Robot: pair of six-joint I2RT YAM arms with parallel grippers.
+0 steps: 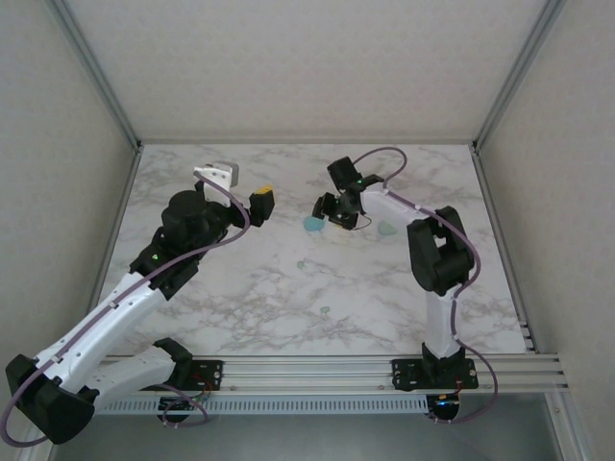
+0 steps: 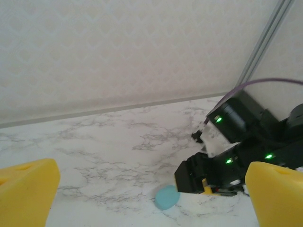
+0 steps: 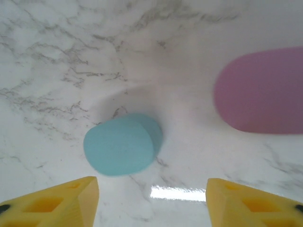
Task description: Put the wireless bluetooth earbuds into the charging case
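A pastel blue oval charging case [image 1: 313, 225] lies shut on the marble table [image 1: 240, 288]. My right gripper [image 1: 325, 211] hovers just above it and is open. In the right wrist view the blue case [image 3: 122, 145] sits between and beyond the yellow fingers [image 3: 57, 203], nearer the left one, with nothing held in the right gripper [image 3: 151, 208]. A pink case [image 3: 262, 90] lies to the right of the blue one. Two tiny earbuds, teal [image 1: 301, 264] and mint [image 1: 325, 310], rest nearer the arms. My left gripper [image 1: 261, 202] is open and empty, left of the blue case [image 2: 167, 197].
A mint green case [image 1: 385, 230] lies right of the right gripper, under its forearm. A white and grey mount [image 1: 217, 174] sits on the left arm's wrist. In the left wrist view the right gripper's black body [image 2: 208, 172] stands over the blue case. Walls enclose the table's back and sides.
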